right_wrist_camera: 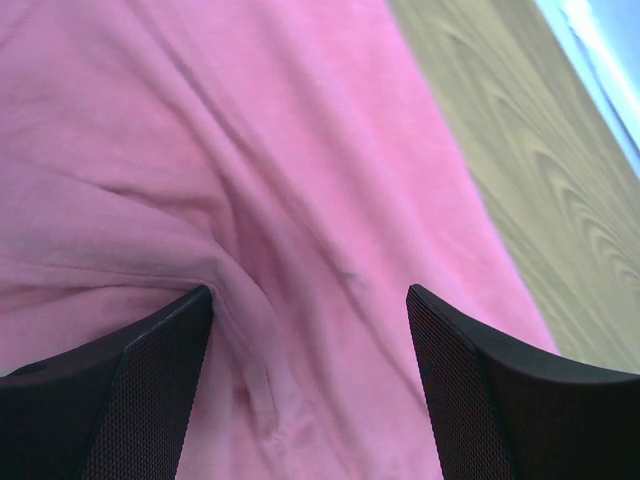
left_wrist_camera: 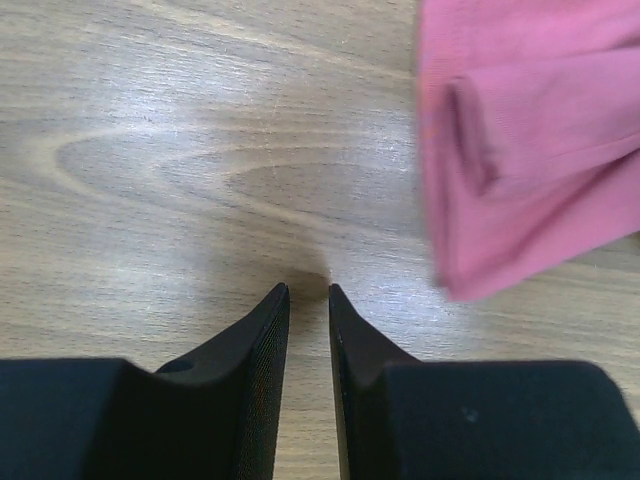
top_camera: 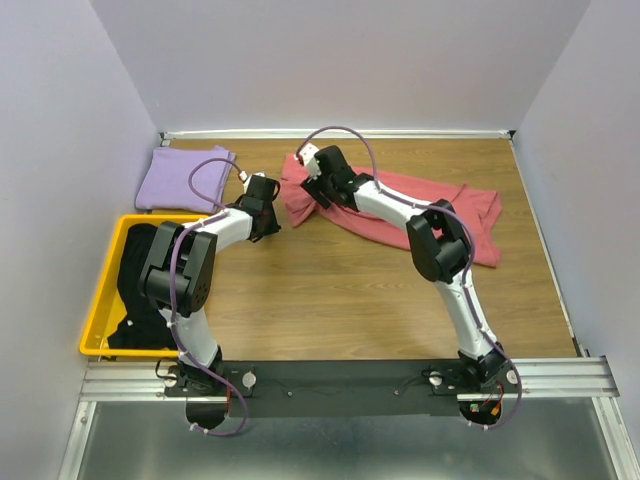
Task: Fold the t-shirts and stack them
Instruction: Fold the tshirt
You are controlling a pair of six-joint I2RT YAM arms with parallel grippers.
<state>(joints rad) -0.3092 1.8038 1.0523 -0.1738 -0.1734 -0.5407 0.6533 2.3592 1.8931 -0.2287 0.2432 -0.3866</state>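
My left pincer, barely parted and empty, sits left of centre over the table; my right pincer gapes wide over the pink shirt.

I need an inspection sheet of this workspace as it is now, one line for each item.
Surface: wooden table, no damage seen.
Job's things: salmon-pink t-shirt lying unfolded; lavender t-shirt folded, far left; black t-shirts in yellow bin.
Clutter: nothing seen.
Grippers: left gripper narrowly open, empty, over wood; right gripper wide open over the pink shirt.
Cables: purple cables loop freely, no snag seen.
Surroundings: pale walls; metal rail at near edge.
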